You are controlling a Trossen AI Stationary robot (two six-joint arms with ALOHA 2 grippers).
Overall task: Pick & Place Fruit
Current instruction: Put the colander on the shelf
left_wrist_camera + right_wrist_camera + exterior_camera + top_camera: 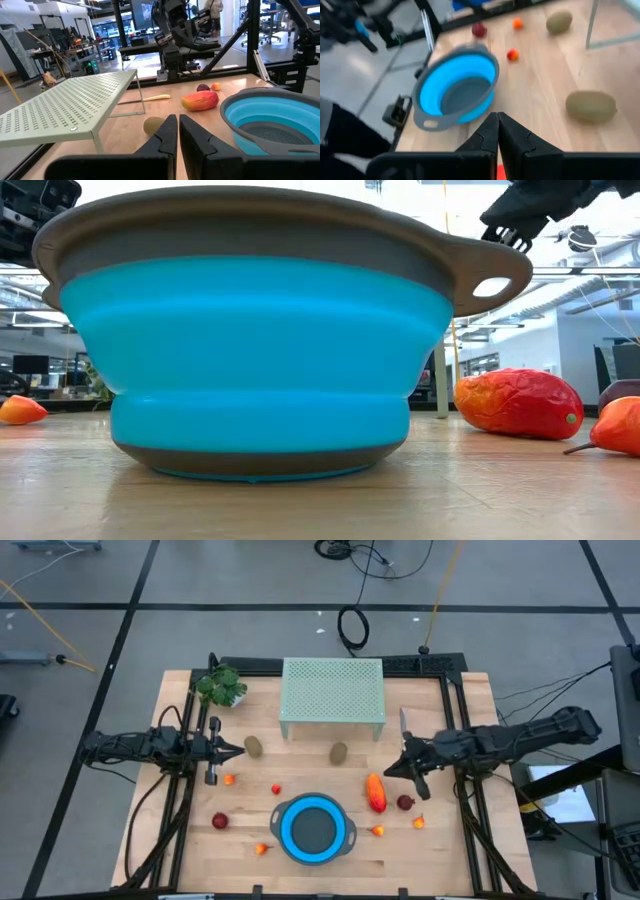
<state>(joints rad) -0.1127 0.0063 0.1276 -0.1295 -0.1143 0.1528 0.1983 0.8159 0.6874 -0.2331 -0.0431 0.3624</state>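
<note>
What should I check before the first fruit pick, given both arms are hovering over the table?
1. Blue bowl empty and reachable: ok, nothing inside.
2. Left gripper ready to grasp: not ok, fingers shut, holding nothing.
3. Right gripper ready to grasp: not ok, shut and empty.
4. Orange-red fruit clear of obstructions: ok, lying free beside the bowl.
5. Kiwis accessible: ok, both just outside the green rack.
6. Knife away from the pick path: cannot tell.

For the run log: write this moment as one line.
left gripper: shut, empty, beside kiwi | right gripper: shut, empty | blue bowl: empty
</note>
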